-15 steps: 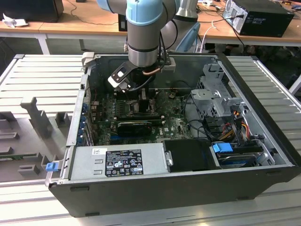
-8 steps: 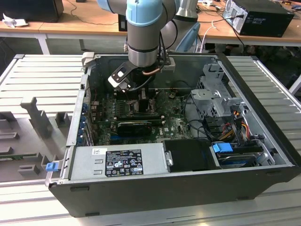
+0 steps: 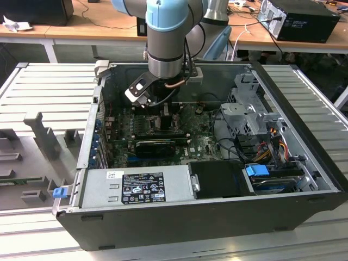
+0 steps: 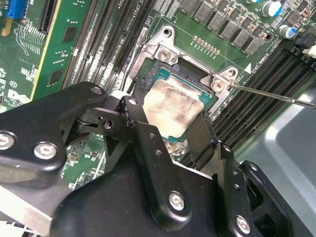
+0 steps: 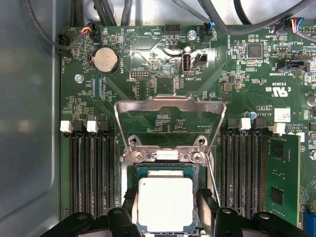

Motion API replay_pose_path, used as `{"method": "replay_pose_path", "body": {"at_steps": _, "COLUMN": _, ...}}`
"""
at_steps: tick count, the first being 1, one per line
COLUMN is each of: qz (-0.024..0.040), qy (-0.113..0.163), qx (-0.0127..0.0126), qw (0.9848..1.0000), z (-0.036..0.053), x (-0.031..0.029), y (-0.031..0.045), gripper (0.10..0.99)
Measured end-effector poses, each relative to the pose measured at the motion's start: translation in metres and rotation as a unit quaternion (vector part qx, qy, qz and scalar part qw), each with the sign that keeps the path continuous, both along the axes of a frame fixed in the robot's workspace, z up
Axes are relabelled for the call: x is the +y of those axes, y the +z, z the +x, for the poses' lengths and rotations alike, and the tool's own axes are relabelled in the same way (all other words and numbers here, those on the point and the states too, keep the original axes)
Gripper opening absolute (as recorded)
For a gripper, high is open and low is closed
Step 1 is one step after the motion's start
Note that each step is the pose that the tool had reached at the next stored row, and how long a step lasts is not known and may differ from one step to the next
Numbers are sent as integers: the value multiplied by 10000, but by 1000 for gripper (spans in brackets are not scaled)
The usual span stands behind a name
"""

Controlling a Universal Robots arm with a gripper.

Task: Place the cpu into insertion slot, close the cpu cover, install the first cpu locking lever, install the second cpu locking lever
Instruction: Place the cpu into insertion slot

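Hand (image 5: 167, 200) over cpu (image 5: 165, 203) seated in insertion slot (image 4: 195, 73) (cpu cover (image 5: 170, 103) raised).

Cpu (image 5: 165, 205) grey-topped, flat in insertion slot (image 5: 129, 168); cpu cover (image 5: 170, 103) hinged open, upright.

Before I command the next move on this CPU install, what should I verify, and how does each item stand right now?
1. cpu inside the insertion slot: ok, metal face up, lying within the rim.
2. cpu fully seated flat: cannot tell.
3. cpu cover swung open off the slot: ok.
4. gripper clear of the cover's closing path: not ok, it sits low around the cpu.
5. locking lever unlatched: ok, thin rod stands free beside the slot.
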State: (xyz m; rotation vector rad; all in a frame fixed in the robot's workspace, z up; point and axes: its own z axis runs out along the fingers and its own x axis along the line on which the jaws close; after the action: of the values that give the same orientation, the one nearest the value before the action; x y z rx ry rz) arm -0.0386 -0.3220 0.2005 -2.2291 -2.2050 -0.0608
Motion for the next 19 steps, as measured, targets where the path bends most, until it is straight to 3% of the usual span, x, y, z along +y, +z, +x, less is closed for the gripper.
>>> {"method": "replay_pose_path", "body": {"at_steps": 7, "qz": -3, "qy": -6, "qx": 0, "qw": 10000, "z": 1, "x": -4, "y": 9, "gripper": 600}}
{"method": "replay_pose_path", "body": {"at_steps": 16, "qz": -2, "qy": -6, "qx": 0, "qw": 10000, "z": 1, "x": -4, "y": 194, "gripper": 600}}
{"method": "replay_pose_path", "body": {"at_steps": 18, "qz": -3, "qy": -6, "qx": 0, "qw": 10000, "z": 1, "x": -4, "y": 211, "gripper": 518}}
{"method": "replay_pose_path", "body": {"at_steps": 19, "qz": -5, "qy": -7, "qx": 0, "qw": 10000, "z": 1, "x": -4, "y": 240, "gripper": 396}}
